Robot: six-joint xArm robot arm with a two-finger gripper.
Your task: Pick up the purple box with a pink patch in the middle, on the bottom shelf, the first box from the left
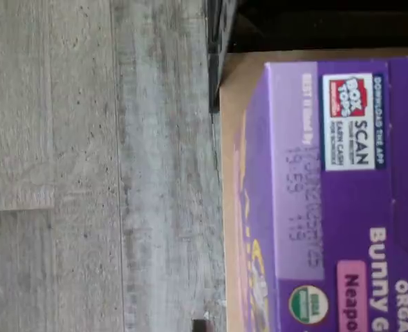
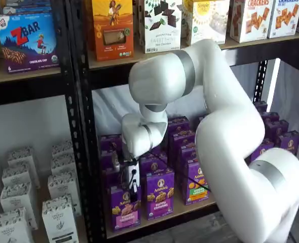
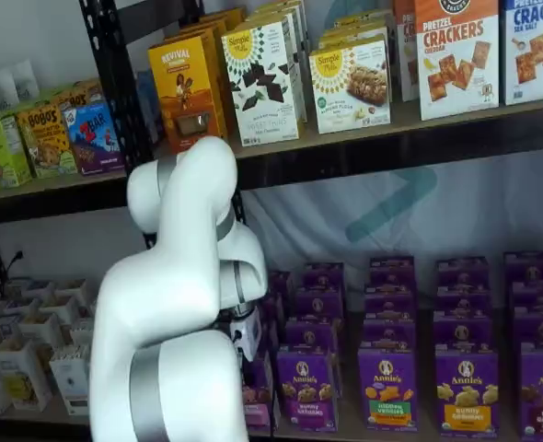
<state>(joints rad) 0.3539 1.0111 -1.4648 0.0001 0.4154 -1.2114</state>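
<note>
Behind the arm [image 3: 175,304] — purple box [image 3: 256,398] half-hidden

Upper board carrying ZBar box [image 2: 27,35], orange Revival box [image 2: 112,29], Sweet Thins box [image 2: 161,24], cracker boxes [image 3: 458,57]. White cartons [image 2: 60,218] crowding lower left bay. Purple brownie carton [image 2: 160,194] sitting beside orange-green patch carton [image 2: 195,182]. More purple cartons [image 3: 467,390] lining up rightward. Grey plank floor [image 1: 86,173] showing below.
</note>
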